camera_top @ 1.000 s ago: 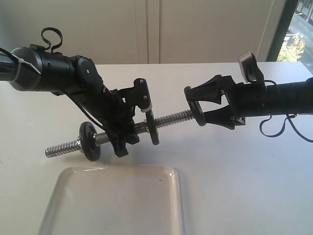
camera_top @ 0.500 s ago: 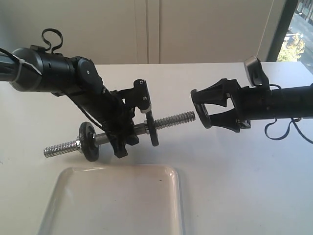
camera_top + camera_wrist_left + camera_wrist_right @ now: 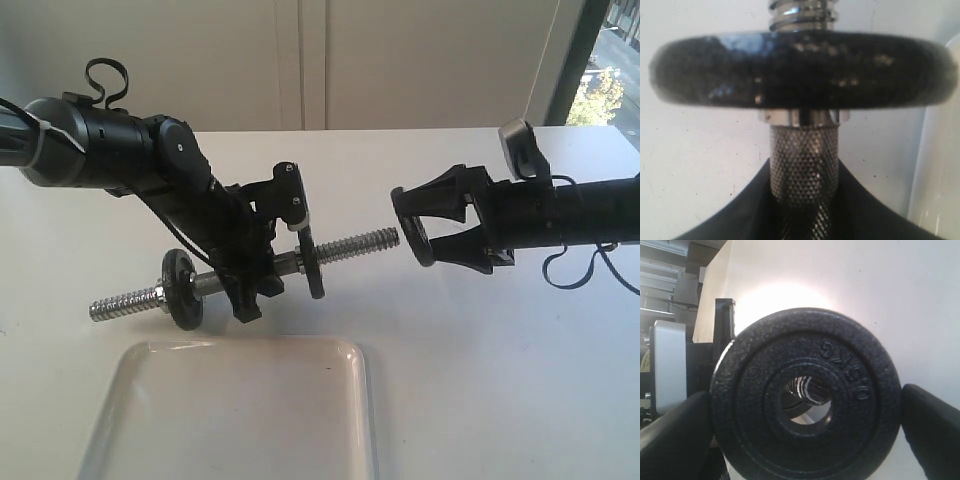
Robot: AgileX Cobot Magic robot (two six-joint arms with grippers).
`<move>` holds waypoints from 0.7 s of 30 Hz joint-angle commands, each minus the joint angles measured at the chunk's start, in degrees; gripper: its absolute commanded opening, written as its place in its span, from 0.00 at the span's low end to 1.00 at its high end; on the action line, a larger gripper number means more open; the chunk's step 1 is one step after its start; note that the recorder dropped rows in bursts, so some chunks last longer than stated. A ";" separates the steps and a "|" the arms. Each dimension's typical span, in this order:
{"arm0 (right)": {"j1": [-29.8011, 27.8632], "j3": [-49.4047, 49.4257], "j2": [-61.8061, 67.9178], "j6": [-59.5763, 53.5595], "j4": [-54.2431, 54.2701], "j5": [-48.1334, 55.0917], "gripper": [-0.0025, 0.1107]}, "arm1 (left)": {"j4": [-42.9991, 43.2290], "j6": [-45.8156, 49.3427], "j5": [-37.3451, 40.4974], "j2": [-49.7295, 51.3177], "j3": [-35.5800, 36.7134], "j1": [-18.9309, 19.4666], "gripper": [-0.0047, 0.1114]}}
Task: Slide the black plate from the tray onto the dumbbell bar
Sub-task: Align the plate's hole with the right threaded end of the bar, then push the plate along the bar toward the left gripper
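My left gripper (image 3: 255, 280) is shut on the dumbbell bar (image 3: 350, 246) at its knurled middle (image 3: 805, 160) and holds it above the table, tilted up to the right. One small black disc (image 3: 185, 288) sits left of the grip and another (image 3: 312, 262) right of it. My right gripper (image 3: 420, 232) is shut on the black plate (image 3: 414, 230), held on edge at the bar's threaded right tip. In the right wrist view the plate (image 3: 805, 440) fills the gap between the fingers (image 3: 932, 425), and the bar's threads (image 3: 807, 386) show through its hole, off-centre. The white tray (image 3: 230, 410) lies empty below.
A white wall panel stands behind the white table (image 3: 480, 380). A window strip (image 3: 600, 70) is at the far right. A cable (image 3: 580, 265) loops under the right arm. The tray's rim (image 3: 940, 175) shows beside the bar in the left wrist view.
My right gripper has drawn back a little to the right with the plate, from over the bar's tip to just at it. The left arm and bar have not moved.
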 commanded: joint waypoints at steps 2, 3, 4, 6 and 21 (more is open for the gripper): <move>-0.09 -0.20 0.57 -0.77 3.07 3.59 0.02 | -4.86 -0.10 -2.84 -3.50 -1.47 -0.16 0.04; -0.09 -0.20 0.66 -0.77 3.20 3.59 0.02 | -4.86 0.02 -2.84 -3.50 -1.47 -0.16 0.04; -0.09 -0.20 0.66 -0.77 3.29 3.59 0.02 | -4.86 0.02 -2.84 -3.50 -1.47 -0.16 0.04; -0.09 -0.20 0.66 -0.77 3.78 3.59 0.02 | -4.86 0.02 -2.84 -3.50 -1.47 -0.16 0.04; 2.33 -0.20 3.30 -1.04 5.88 3.59 0.02 | -4.95 0.03 -2.84 -3.60 -1.47 -0.16 0.04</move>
